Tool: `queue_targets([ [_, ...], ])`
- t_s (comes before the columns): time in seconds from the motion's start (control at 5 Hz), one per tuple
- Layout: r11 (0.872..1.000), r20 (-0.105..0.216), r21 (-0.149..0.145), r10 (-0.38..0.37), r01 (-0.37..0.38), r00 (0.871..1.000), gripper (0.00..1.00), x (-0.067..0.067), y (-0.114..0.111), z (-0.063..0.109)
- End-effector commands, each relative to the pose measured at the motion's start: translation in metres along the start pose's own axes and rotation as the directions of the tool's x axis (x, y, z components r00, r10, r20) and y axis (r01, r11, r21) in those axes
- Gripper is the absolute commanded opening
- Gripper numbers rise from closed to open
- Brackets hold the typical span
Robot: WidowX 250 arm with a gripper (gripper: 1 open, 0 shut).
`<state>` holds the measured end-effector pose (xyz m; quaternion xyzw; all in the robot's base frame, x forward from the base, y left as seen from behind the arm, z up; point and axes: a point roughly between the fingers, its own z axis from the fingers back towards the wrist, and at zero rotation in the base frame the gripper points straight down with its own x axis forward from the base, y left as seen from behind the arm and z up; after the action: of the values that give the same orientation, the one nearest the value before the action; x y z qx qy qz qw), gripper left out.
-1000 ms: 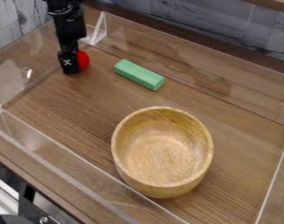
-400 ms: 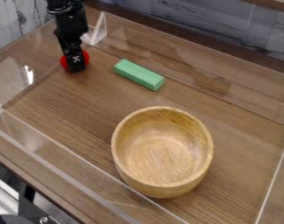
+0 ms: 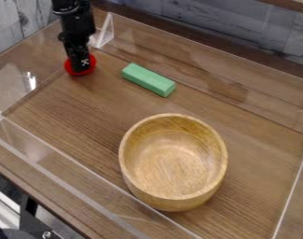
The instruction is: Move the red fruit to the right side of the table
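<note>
We have one view, set above the table and facing steeply down at a slant, far enough back to take in most of the tabletop, with a wooden bowl at lower center.

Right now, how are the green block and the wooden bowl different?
The green block is a small, solid bar; the wooden bowl is big, round and hollow. The block is green, while the bowl is light tan. Both sit on the brown table.
</note>
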<state>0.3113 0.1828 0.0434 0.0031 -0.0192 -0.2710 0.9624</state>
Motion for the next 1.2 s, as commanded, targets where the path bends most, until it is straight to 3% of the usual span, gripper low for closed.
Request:
queue_targets([
  [0.0,0.995,0.032,0.088,0.039,-0.042,0.999,0.0,0.017,-0.003,0.04],
  [0.2,0.99,0.04,0.129,0.059,-0.064,0.997,0.0,0.037,-0.012,0.059],
  [0.4,0.974,0.052,0.153,0.16,-0.166,0.986,0.0,0.065,-0.028,0.083],
  [0.6,0.963,0.057,0.138,0.223,-0.229,0.973,0.0,0.102,-0.055,0.088],
  [1.0,0.954,0.054,0.09,0.282,-0.286,0.958,0.0,0.159,-0.135,0.083],
])
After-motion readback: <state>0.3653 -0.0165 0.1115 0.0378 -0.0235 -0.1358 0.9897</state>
